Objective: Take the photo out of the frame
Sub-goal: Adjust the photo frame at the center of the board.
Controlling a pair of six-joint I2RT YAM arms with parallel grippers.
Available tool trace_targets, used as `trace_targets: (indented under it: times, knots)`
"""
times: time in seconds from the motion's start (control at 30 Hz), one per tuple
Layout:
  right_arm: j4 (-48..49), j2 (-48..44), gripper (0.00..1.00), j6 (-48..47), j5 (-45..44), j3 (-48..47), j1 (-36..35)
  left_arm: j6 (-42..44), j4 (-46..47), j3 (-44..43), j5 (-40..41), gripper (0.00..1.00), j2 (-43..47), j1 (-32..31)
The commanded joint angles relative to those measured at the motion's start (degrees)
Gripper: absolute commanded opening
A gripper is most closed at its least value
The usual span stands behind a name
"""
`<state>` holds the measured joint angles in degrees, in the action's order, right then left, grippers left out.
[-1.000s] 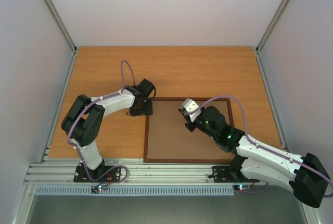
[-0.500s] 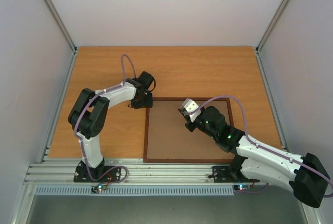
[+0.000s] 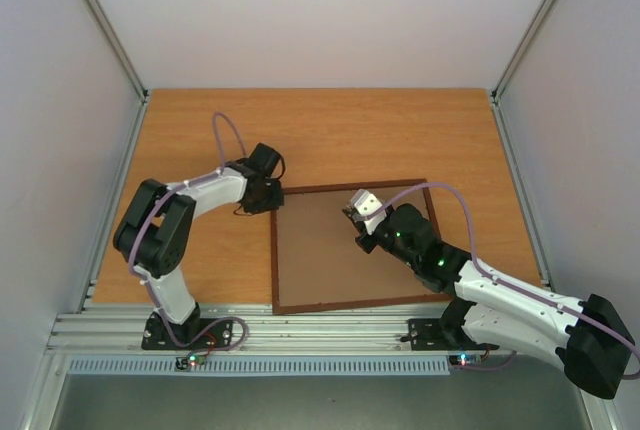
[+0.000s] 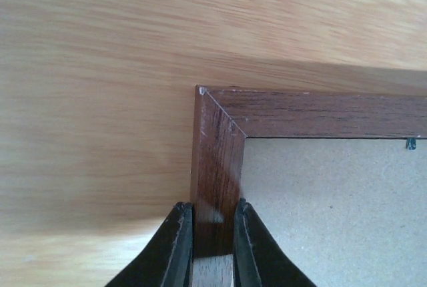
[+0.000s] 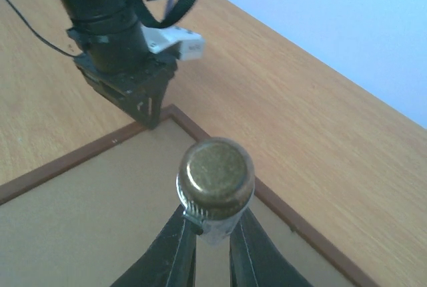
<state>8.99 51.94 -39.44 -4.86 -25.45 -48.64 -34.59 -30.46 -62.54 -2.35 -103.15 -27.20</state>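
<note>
**Frame back-up on the table, gripped at one corner**

The frame [image 3: 325,255] lies flat on the wooden table [image 3: 200,130], plain brown back upward, slightly skewed and towards the near edge. The left claw [image 4: 211,217] is clamped on its left rail just short of the far-left corner, one finger on the outer edge and one on the inner. The right claw [image 5: 212,223] hovers over the far part of the back, closed on a small brass-capped cylinder [image 5: 215,177] held upright.

Frame [image 3: 275,260] reddish-brown with tan back [image 3: 335,250] — table [image 3: 350,130] orange wood-grain — cap [image 5: 215,170] brass-coloured.
</note>
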Motion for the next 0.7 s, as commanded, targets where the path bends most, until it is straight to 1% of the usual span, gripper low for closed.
trace_targets:
  times: [0.0,0.07,0.23,0.37,0.47,0.57,0.67]
  knots:
    - [0.3,-1.2,0.01,1.1,0.8,-0.7,0.0,-9.9,3.4,8.6,2.2,0.01,6.9,3.9]
    - [0.3,-1.5,0.01,1.0,0.9,-0.7,0.0,-13.8,4.9,12.6,4.3,0.0,10.6,4.5]
    - [0.4,-1.8,0.01,1.2,1.1,-0.6,0.0,-26.1,9.0,22.8,6.8,0.01,20.6,5.0]
    - [0.5,-2.3,0.01,1.4,1.2,-0.4,0.0,-35.2,12.2,29.2,6.0,0.01,25.4,5.0]
    - [0.5,-3.0,0.01,1.6,1.5,-0.3,0.0,-42.3,17.3,34.8,4.4,0.01,28.2,4.8]
    - [0.7,-3.1,0.01,1.9,2.1,-0.2,0.0,-47.1,17.9,37.4,5.6,0.01,31.1,3.1]
    - [1.0,-2.7,0.01,2.2,2.9,-0.3,0.0,-49.4,14.0,37.1,9.7,0.04,34.0,-1.2]
